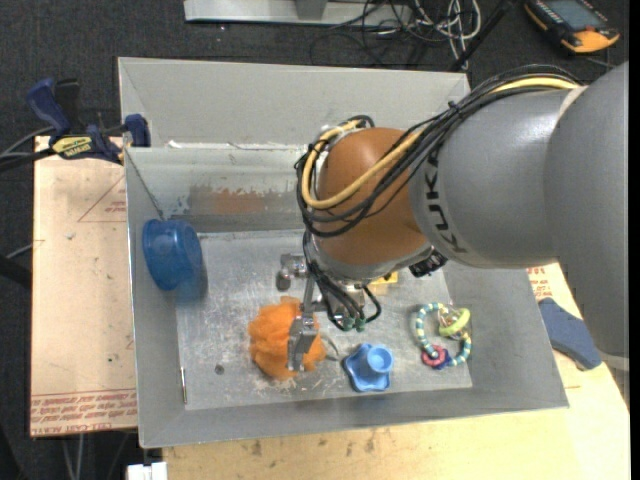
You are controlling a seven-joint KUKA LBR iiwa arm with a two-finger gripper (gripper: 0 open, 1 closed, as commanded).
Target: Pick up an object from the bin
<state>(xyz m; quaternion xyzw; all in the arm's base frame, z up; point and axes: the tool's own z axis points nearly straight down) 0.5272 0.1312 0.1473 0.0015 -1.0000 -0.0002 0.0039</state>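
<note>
Dark floor (pixel 70 28), cables (pixel 452 10) tangled along the top, flat grey plate (pixel 262 8) — orange-and-black handset (pixel 576 22) top right

Even, fairly bright light falls from above on the grey bin (pixel 230 318), whose scuffed floor gives a pale sheen (brightest toward the left). The arm (pixel 520 188) carries a soft highlight along its upper side and throws a diffuse shadow on the floor beneath it.

Grey arm (pixel 520 168) from right, pincer (pixel 299 350) pointing down
</note>
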